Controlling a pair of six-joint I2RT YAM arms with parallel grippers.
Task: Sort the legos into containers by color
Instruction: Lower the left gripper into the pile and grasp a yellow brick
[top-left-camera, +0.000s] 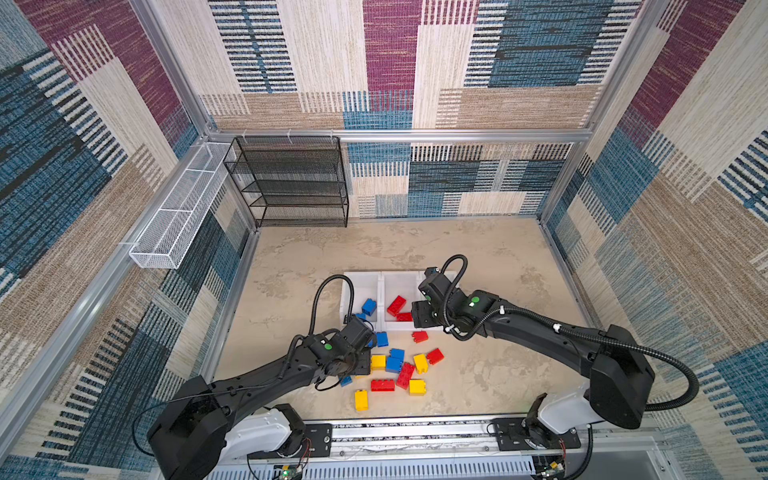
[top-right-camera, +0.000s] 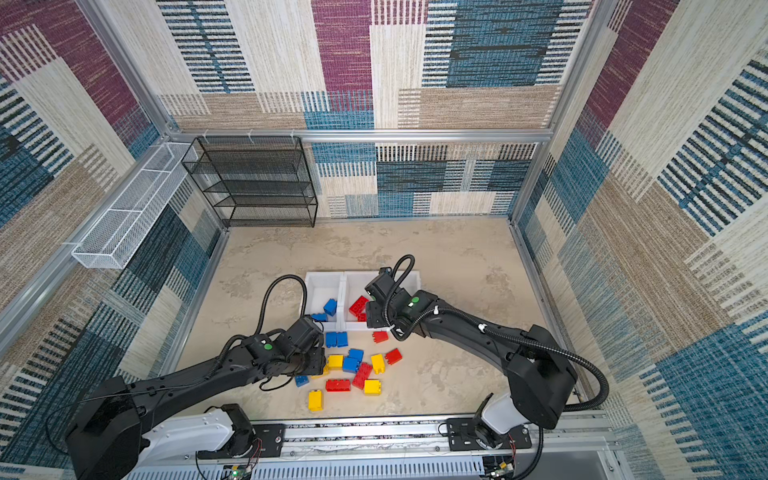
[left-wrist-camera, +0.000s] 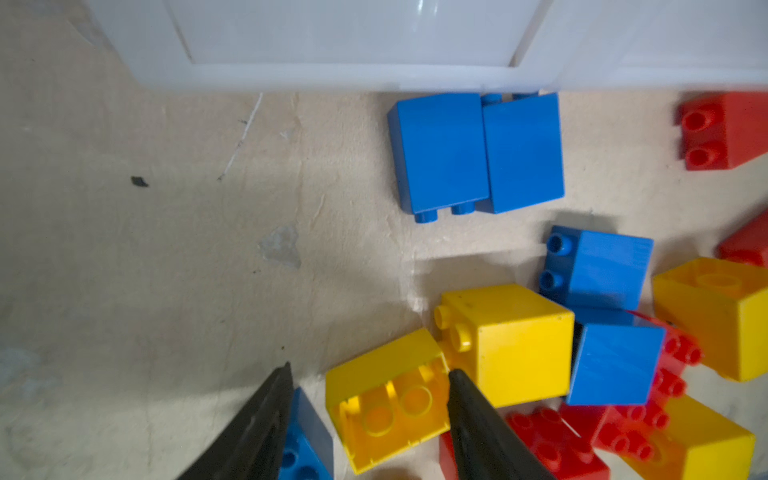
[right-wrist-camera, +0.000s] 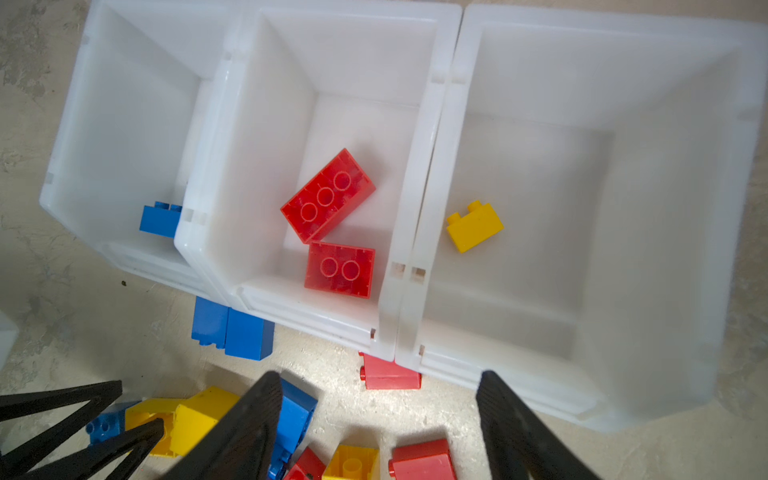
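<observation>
Left fingers (left-wrist-camera: 469, 415) are spread, straddling a yellow brick (left-wrist-camera: 386, 399) tipped on its side at the bottom centre of the left wrist view. It isn't clamped yet, and there's a gap on one side. Trouble right there: a blue brick (left-wrist-camera: 309, 432) sits tucked against the inside of one finger, and a second yellow brick (left-wrist-camera: 511, 340) touches the other. Close now and the blue one could get pinched along with it. Or the target could twist out and scatter the loose legos (top-left-camera: 399, 365) lying on the worktop (top-left-camera: 498, 374) at lower centre of a top view.

Next worry is the route. In the right wrist view the containers (right-wrist-camera: 440, 124) hold blue in the left bin, two reds in the middle and one yellow on the right — so this brick has to reach the far bin, and the right arm is parked over that end. Right fingers (right-wrist-camera: 249, 415) hang wide apart and empty above a red brick (right-wrist-camera: 390, 376) just beside the middle bin's front wall. If both arms move together, I'd expect a clash — or a yellow dropped short among the reds.
</observation>
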